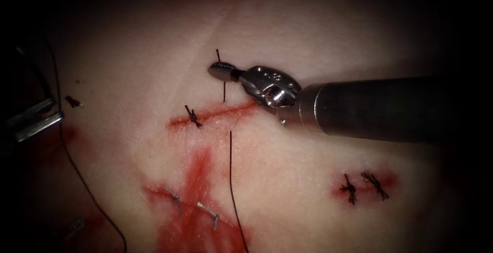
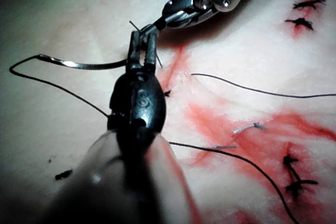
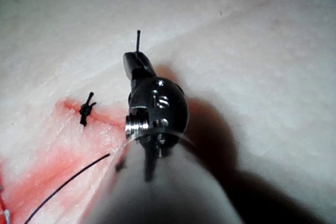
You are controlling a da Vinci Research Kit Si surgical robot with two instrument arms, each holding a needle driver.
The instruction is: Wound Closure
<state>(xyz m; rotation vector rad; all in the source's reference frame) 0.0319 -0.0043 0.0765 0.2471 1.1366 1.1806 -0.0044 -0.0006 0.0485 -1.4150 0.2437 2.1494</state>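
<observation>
Right tool [image 1: 220, 70]: jaws closed on a short end of thread [image 1: 224, 90], just above the cut [image 1: 215, 114].
Left tool [image 2: 142, 51]: jaws clamped on the needle [image 2: 86, 65] near one end, clear of the tissue [image 1: 308, 171], far left of the cut.
Knot [image 1: 193, 115]: across the cut.

No wall, floor, window or furniture can be made out. In the endoscope view the light falls as a bright pool in the middle and fades to a dark surround [image 1: 20, 6] at every edge and corner, possibly the scope's own vignette. Both wrist views are strongly lit from close by.
</observation>
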